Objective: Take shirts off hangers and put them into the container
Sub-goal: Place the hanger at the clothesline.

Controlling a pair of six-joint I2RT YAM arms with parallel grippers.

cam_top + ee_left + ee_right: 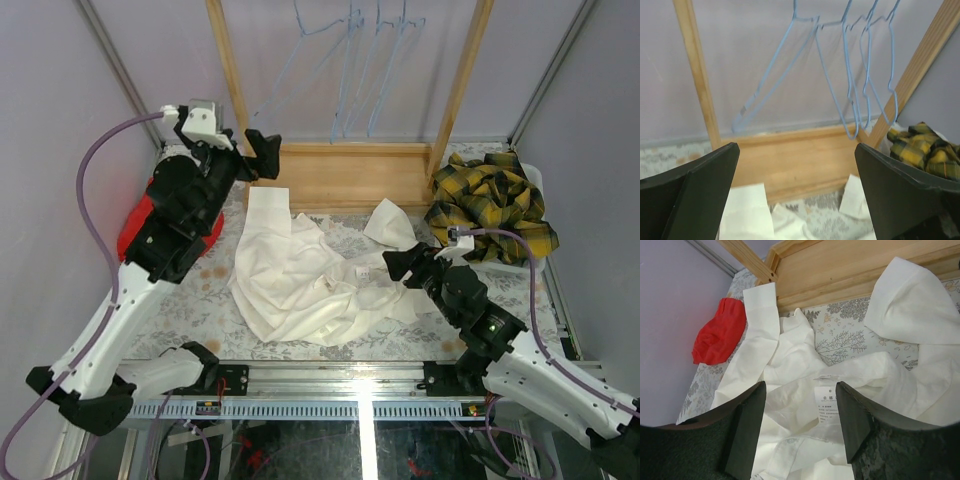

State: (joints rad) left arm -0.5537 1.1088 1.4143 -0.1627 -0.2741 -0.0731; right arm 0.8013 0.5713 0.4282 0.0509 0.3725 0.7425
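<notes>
A white shirt (300,275) lies crumpled on the table, its label (827,400) facing up. Well above its right part my right gripper (400,265) (800,425) stands open, holding nothing. My left gripper (262,155) (797,190) is raised by the rack's left post and wide open, with nothing between its fingers (700,195). Several light-blue hangers (350,70) (850,75) hang bare from the rack's top bar. The yellow-and-black plaid shirt (490,205) (925,150) is heaped in the white container (533,178) at the right.
The wooden rack's base (340,175) (840,270) and two upright posts (228,70) stand at the back of the table. A red cloth (135,225) (720,330) lies at the left, partly behind my left arm. Grey walls close in both sides.
</notes>
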